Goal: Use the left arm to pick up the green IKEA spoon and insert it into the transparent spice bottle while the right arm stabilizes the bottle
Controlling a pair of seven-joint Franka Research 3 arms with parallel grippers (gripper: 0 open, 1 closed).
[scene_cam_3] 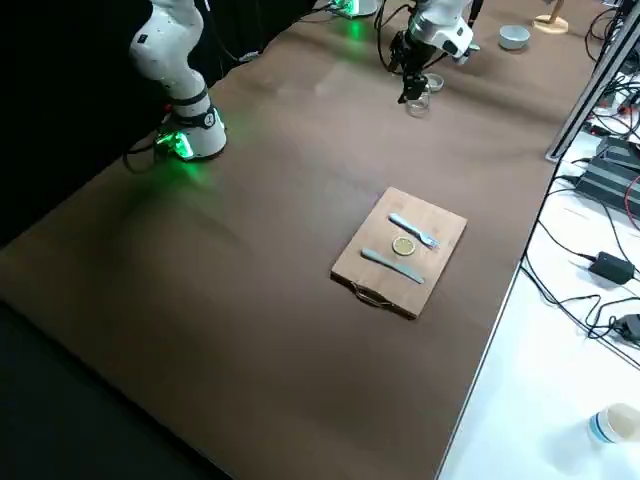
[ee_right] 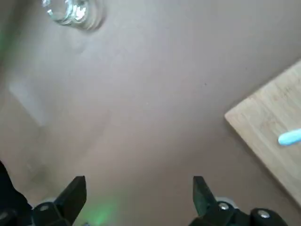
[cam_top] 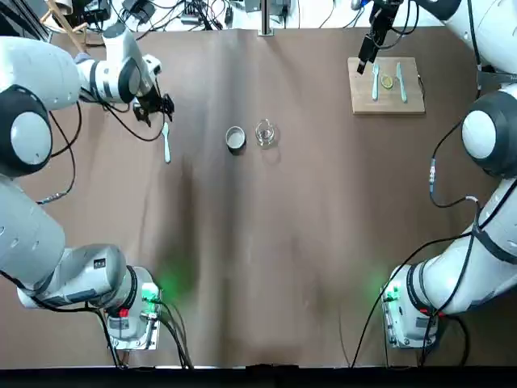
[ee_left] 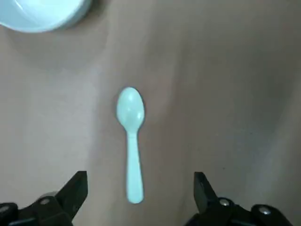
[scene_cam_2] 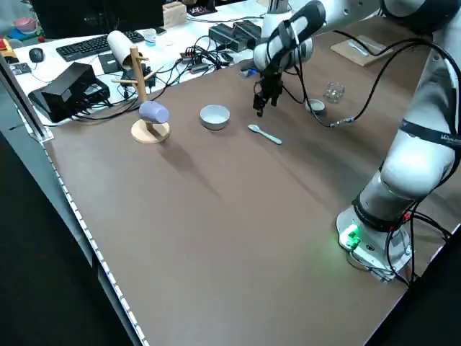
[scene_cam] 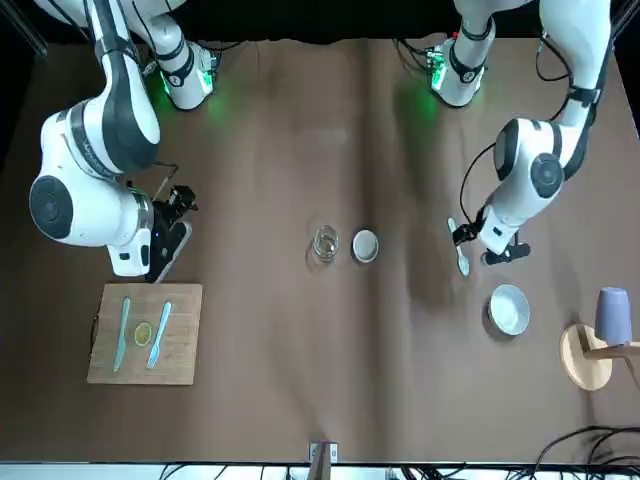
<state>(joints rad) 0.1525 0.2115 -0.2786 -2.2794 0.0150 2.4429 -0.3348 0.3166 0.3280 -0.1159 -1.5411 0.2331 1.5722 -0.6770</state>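
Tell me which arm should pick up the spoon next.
Left, I'd judge. Its open gripper hovers over the spoon on the table, with nothing between its fingers. The right gripper is farther off, between the glass jar and the cutting board.

1. Spice bottle [cam_top: 265, 134]: clear glass, glossy, smooth.
2. Cap [cam_top: 235, 138], just beside bottle: metal-look rim.
3. Spoon [ee_left: 134, 165], past cap from bottle: smooth plastic, slt. gloss.
4. Board [cam_top: 388, 105], well apart from bottle: matt wood, vis. grain.
5. Surface [cam_top: 266, 283] under bottle: smooth, low sheen.
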